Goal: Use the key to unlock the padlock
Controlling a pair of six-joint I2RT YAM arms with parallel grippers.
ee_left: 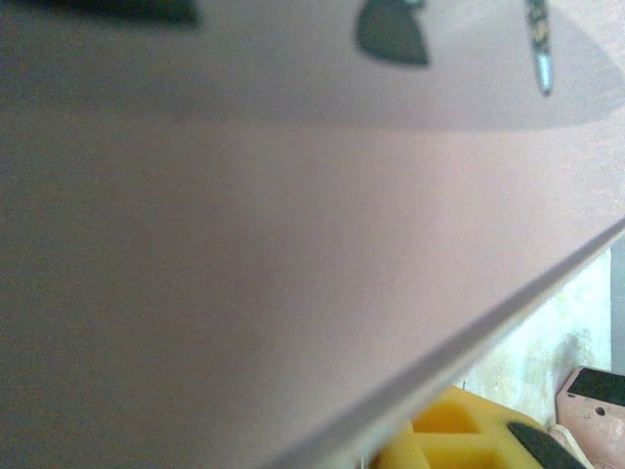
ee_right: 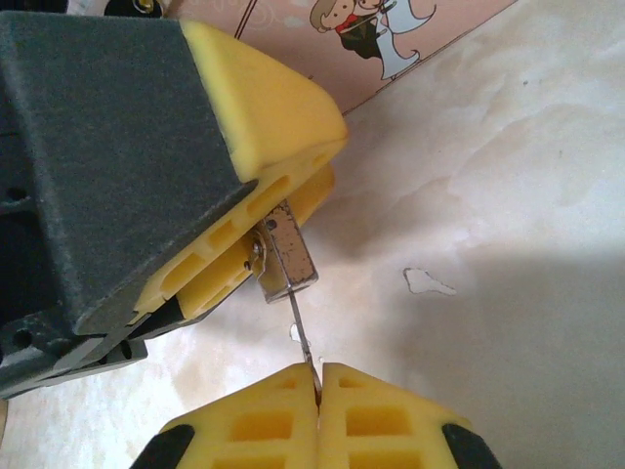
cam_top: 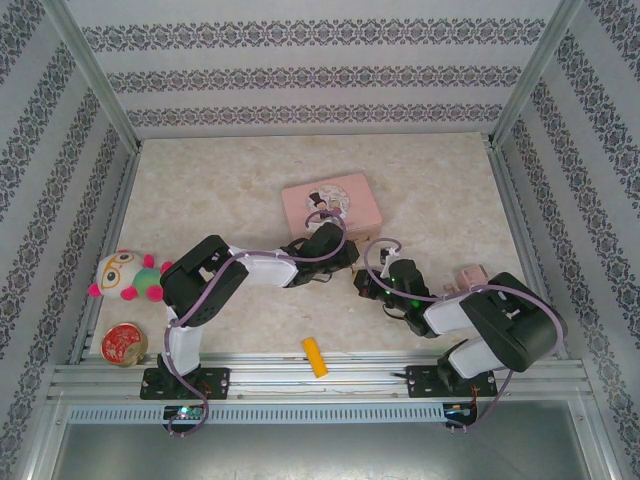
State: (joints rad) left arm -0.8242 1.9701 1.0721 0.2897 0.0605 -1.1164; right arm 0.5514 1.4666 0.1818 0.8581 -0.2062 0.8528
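The small brass padlock point(ee_right: 289, 252) is pinched between the yellow fingers of my left gripper point(ee_right: 283, 200), with its bottom end sticking out over the table. The thin grey key point(ee_right: 301, 332) runs from the padlock's bottom face straight down into my right gripper point(ee_right: 319, 383), whose yellow jaws are shut on its head. The shackle is hidden behind the left fingers. From above, the left gripper point(cam_top: 345, 262) and the right gripper point(cam_top: 368, 285) meet tip to tip just in front of the pink tin point(cam_top: 332, 203).
The pink illustrated tin point(ee_left: 293, 244) lies right beside the left wrist camera, and one yellow finger point(ee_left: 459, 440) shows below it. A yellow block point(cam_top: 315, 357) lies at the near edge. A plush toy point(cam_top: 125, 277) and a round red tin point(cam_top: 123, 343) sit at the left.
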